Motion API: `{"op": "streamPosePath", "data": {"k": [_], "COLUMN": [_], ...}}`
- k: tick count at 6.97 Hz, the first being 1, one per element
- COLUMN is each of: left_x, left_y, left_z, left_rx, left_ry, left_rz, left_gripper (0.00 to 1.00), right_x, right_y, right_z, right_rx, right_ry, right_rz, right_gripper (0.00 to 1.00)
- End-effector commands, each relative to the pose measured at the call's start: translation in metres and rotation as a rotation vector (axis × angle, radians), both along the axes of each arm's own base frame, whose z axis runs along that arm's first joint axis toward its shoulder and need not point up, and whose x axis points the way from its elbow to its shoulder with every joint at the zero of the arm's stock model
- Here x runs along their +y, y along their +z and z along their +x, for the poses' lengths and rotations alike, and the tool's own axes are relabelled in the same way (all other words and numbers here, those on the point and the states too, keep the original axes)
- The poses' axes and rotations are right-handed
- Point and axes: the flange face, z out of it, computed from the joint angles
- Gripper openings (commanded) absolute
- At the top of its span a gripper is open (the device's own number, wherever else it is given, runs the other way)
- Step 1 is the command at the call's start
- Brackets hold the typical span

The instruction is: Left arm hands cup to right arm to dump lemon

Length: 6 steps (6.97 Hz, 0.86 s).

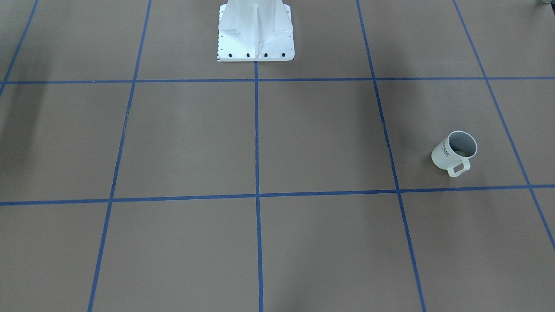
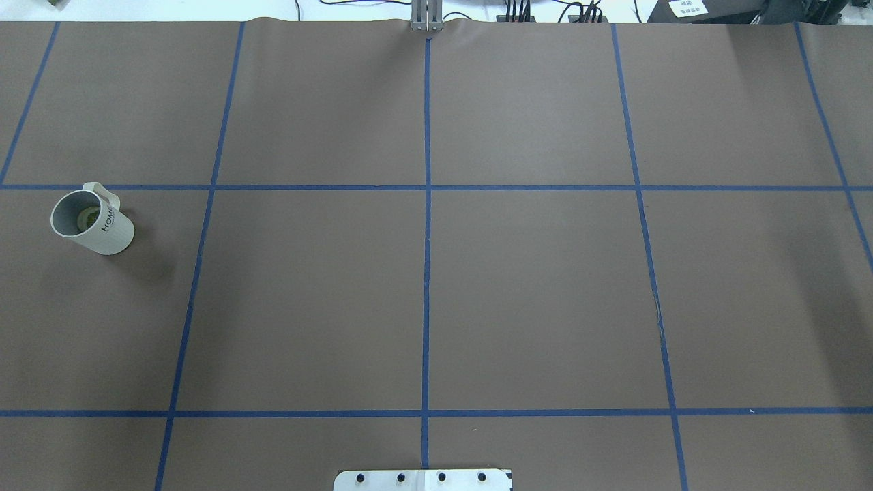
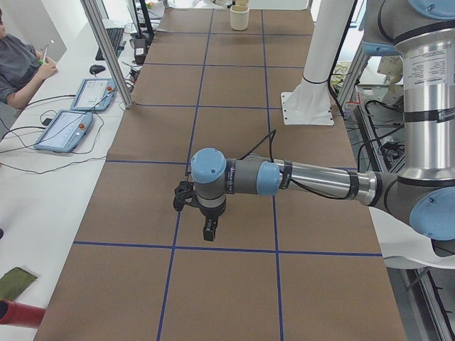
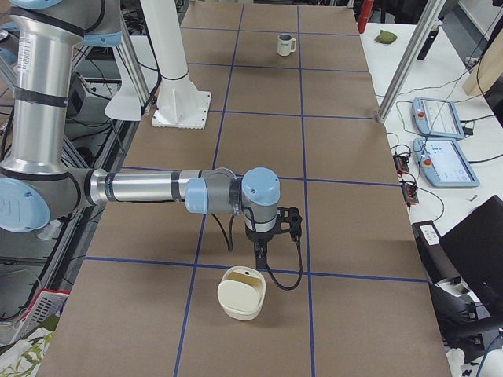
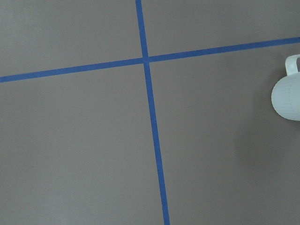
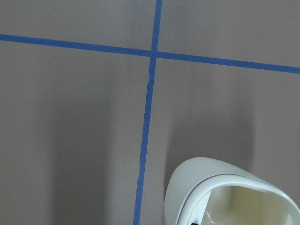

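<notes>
White smooth "HOME" mug point(image 2: 92, 221), upright at the brown worktop's point(image 2: 532, 286) left, should be gripped level by the left end effector point(image 3: 208, 235), whose state cannot be told.

The table point(image 2: 532, 286) is plain brown, crossed by a grid of blue tape lines point(image 2: 427, 273). The cup point(image 2: 112, 235) is white and smooth, with black "HOME" lettering and a grey inside. The left arm point(image 3: 313, 179) and right arm point(image 4: 149, 188) are silver-grey with light-blue caps. The left hand point(image 3: 208, 231) and right hand point(image 4: 259, 253) are black, the pedestal point(image 1: 256, 32) white, the tub point(image 4: 241, 294) cream.
</notes>
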Motion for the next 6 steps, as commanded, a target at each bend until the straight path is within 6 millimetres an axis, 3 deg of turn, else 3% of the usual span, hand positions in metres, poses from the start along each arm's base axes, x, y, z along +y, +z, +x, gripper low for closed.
{"op": "streamPosePath", "data": {"k": [1, 2, 3, 6], "left_x": [0.000, 0.000, 0.007, 0.004], "left_y": [-0.003, -0.004, -0.018, -0.025], "left_z": [0.000, -0.001, -0.002, -0.001], "left_rx": [-0.003, -0.006, -0.013, -0.008], "left_ry": [0.000, -0.002, -0.003, -0.010], "left_rz": [0.007, 0.010, 0.035, 0.043], "left_gripper": [1.00, 1.00, 1.00, 1.00], "right_x": [-0.002, -0.002, -0.006, -0.019], "right_y": [-0.003, -0.004, -0.017, -0.040], "right_z": [-0.005, -0.005, -0.006, -0.006], "right_rx": [0.002, 0.002, 0.002, 0.008], "right_ry": [-0.011, -0.012, -0.014, -0.021], "right_rz": [0.006, 0.009, 0.040, 0.098], "right_gripper": [1.00, 1.00, 1.00, 1.00]}}
